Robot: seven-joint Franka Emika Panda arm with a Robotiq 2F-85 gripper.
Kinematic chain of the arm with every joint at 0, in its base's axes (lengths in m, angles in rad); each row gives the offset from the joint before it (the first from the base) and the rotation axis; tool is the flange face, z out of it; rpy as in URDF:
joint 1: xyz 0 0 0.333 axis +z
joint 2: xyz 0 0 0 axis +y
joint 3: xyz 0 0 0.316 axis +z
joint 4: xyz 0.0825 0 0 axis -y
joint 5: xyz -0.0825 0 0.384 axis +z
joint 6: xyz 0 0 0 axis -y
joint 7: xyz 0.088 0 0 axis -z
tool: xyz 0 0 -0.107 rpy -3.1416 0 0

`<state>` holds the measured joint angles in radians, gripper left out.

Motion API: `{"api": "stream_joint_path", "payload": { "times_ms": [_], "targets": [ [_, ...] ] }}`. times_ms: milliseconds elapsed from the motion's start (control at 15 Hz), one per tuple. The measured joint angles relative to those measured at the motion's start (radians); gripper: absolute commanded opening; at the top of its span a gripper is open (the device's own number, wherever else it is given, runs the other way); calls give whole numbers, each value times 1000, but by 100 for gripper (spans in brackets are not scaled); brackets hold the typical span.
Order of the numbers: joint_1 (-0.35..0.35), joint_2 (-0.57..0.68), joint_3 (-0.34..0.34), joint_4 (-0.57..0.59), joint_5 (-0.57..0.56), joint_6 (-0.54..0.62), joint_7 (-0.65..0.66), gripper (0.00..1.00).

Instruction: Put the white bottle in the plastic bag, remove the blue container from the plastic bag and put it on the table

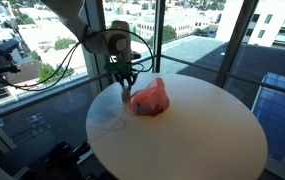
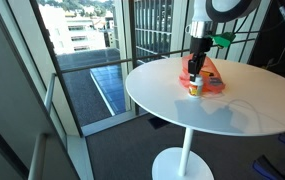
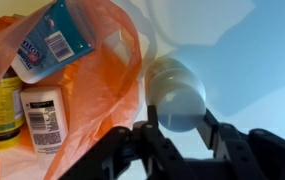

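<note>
**Reporter:** How many things are showing inside the plastic bag (image 3: 107,80)?

**Photographer:** Three: one blue container (image 3: 52,35), one yellowish bottle (image 3: 2,100), one pale labelled bottle (image 3: 42,118). Just outside the bag one white bottle (image 3: 177,92) is showing, and one table (image 1: 202,130) is carrying the bag.

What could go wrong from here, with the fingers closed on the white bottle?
1. The fingers grip the white bottle beside the plastic bag; it looks smooth and rounded, so it may slip on the lift.
2. The bag's mouth lies slack and already holds the blue container and other bottles; the bottle could snag the rim or shove the light bag across the table.
</note>
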<state>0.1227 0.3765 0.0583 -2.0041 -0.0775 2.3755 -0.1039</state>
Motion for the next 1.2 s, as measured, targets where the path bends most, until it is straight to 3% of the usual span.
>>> {"api": "stream_joint_path", "payload": {
  "times_ms": [467,1200],
  "targets": [
    [-11,-55,-9,26,-4,0,4,18],
    [-83,-180,-53,30,-4,0,21,18]
  ]
}}
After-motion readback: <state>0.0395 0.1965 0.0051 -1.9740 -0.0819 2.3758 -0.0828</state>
